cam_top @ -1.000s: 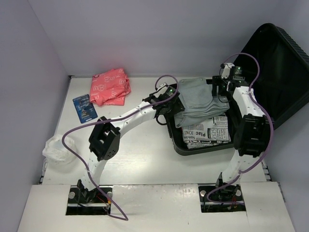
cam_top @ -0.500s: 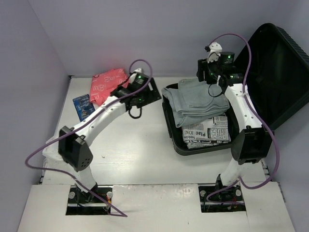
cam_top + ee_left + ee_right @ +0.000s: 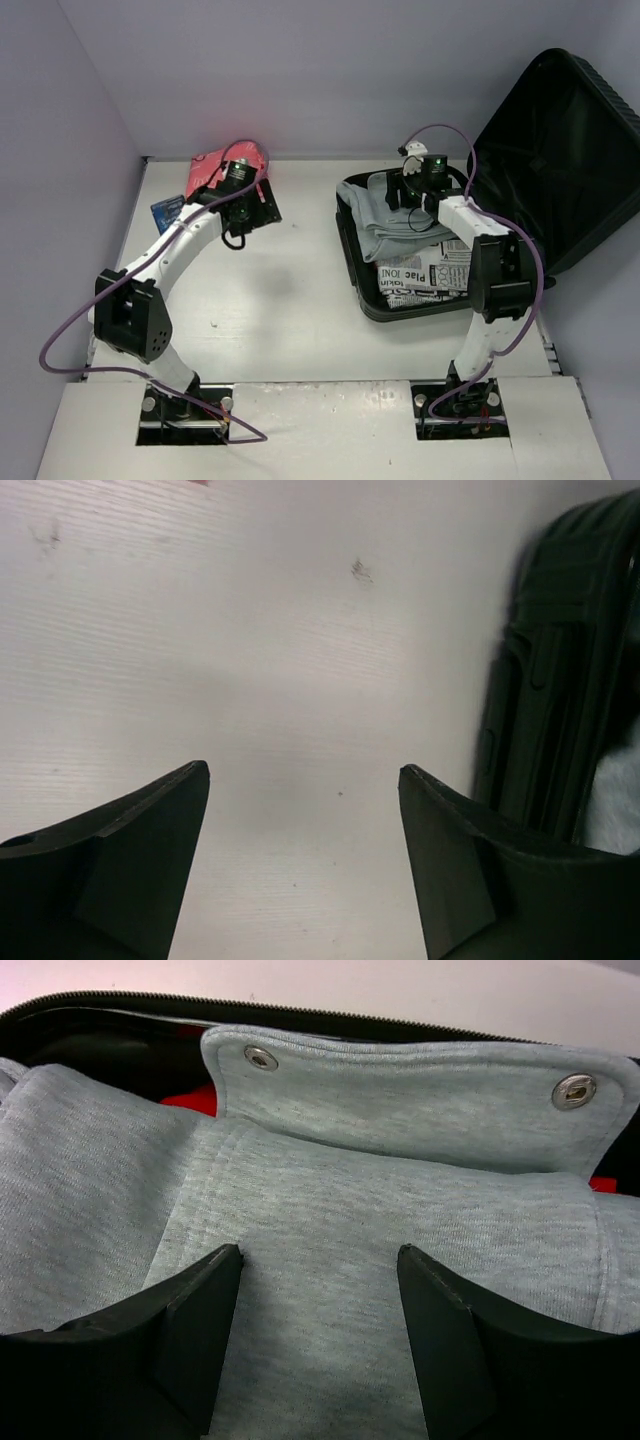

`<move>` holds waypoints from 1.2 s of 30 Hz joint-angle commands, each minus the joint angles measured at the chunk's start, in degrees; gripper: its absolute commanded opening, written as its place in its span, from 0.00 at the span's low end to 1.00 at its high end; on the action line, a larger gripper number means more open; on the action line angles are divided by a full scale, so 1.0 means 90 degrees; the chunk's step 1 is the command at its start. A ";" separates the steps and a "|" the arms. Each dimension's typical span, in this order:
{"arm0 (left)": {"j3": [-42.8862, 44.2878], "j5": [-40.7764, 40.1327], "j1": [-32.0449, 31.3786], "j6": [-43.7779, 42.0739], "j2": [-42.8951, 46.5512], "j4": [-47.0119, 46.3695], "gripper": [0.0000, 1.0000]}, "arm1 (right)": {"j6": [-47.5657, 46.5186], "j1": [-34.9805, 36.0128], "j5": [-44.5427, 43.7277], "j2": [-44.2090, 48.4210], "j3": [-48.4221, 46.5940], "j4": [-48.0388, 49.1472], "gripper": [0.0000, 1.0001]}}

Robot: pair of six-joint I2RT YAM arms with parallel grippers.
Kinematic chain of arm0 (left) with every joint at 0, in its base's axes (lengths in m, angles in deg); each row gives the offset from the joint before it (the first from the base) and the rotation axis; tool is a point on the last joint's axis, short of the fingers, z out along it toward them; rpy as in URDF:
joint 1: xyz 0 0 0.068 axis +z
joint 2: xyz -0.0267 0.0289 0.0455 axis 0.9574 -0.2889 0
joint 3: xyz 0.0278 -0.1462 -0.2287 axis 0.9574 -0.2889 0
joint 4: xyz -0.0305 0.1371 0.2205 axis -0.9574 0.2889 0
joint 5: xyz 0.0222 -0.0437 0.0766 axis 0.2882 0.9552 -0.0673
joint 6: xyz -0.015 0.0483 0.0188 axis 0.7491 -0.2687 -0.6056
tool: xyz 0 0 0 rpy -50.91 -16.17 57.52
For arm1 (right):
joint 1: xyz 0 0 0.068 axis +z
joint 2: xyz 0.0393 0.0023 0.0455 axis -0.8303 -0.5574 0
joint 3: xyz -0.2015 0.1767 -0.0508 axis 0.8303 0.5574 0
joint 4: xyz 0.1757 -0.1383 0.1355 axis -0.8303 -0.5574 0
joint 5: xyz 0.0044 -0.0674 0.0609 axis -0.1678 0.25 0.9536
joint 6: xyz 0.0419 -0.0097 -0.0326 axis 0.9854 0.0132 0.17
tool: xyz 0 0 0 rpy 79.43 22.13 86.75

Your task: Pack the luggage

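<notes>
The luggage is a black suitcase lying open at the right, with its base rim (image 3: 352, 262) on the table and its ribbed lid (image 3: 560, 150) standing up behind. A grey folded garment (image 3: 380, 215) with two metal snaps (image 3: 261, 1057) lies in the base on a newspaper-print item (image 3: 430, 270). My right gripper (image 3: 405, 195) is open and empty, its jaws just above the grey garment (image 3: 400, 1190). My left gripper (image 3: 250, 208) is open and empty over bare table (image 3: 300, 630), left of the suitcase's outer shell (image 3: 560, 680).
A pink patterned packet (image 3: 205, 170) lies at the back left, partly under my left wrist. A blue card (image 3: 165, 212) lies beside it. Something red (image 3: 195, 1098) shows under the garment inside the suitcase. Purple walls close in the back and both sides.
My left arm has swung left from the suitcase to near the pink packet. My right gripper has come down and to the left onto the grey garment, which now lies inside the suitcase.
</notes>
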 commanded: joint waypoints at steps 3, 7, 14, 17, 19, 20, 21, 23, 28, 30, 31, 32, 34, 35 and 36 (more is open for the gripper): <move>0.0681 0.0187 0.0666 -0.0662 0.0062 -0.0193 0.71 | 0.0112 0.0086 -0.0159 0.0214 0.0327 0.0079 0.61; 0.1286 0.0266 0.1037 -0.0964 -0.0484 -0.0232 0.71 | 0.0189 0.0096 -0.0081 0.0408 0.0211 0.0011 0.61; 0.2673 -0.0270 0.1399 -0.1657 -0.1890 -0.0134 0.71 | 0.0287 0.0242 0.0114 0.1121 -0.0687 -0.0370 0.62; 0.3356 -0.0350 0.1643 -0.1746 -0.2640 -0.0125 0.71 | 0.0482 0.0369 0.0289 0.1395 -0.0825 -0.0448 0.63; 0.4066 -0.0320 0.1819 -0.1746 -0.3274 -0.0076 0.71 | 0.0590 0.0476 0.0475 0.1580 -0.0786 -0.0448 0.63; 0.4312 -0.0291 0.1858 -0.1785 -0.3501 -0.0066 0.71 | 0.0648 0.0651 0.0475 0.1649 -0.0747 -0.0448 0.63; 0.4576 -0.0291 0.1916 -0.1805 -0.3697 -0.0056 0.71 | 0.0659 0.0739 0.0466 0.1698 -0.0708 -0.0439 0.63; 0.5250 -0.0320 0.1917 -0.1979 -0.4253 -0.0124 0.71 | 0.0688 0.1022 0.0495 0.1825 -0.0582 -0.0448 0.63; 0.5410 -0.0379 0.1927 -0.2224 -0.4801 -0.0953 0.71 | 0.0795 0.1511 0.0505 0.1962 -0.0210 -0.0468 0.63; 0.5263 -0.0340 0.1936 -0.2254 -0.4870 -0.1256 0.71 | 0.0805 0.1687 0.0515 0.1991 -0.0015 -0.0468 0.63; 0.5214 -0.0282 0.1936 -0.2273 -0.4957 -0.1267 0.71 | 0.0969 0.1736 0.0515 0.1991 0.0053 -0.0477 0.63; 0.5117 -0.0242 0.1936 -0.2264 -0.5016 -0.1238 0.71 | 0.1010 0.1785 0.0524 0.1991 0.0141 -0.0458 0.63; 0.4960 -0.0223 0.1917 -0.2157 -0.5124 -0.1053 0.71 | 0.1049 0.1931 0.0534 0.1972 0.0181 -0.0468 0.63; 0.4669 -0.0194 0.1917 -0.2079 -0.5115 -0.0975 0.71 | 0.1059 0.1990 0.0486 0.1943 0.0191 -0.0458 0.63; 0.4434 -0.0164 0.1907 -0.2001 -0.5086 -0.0955 0.71 | 0.1078 0.2106 0.0476 0.1904 0.0171 -0.0458 0.63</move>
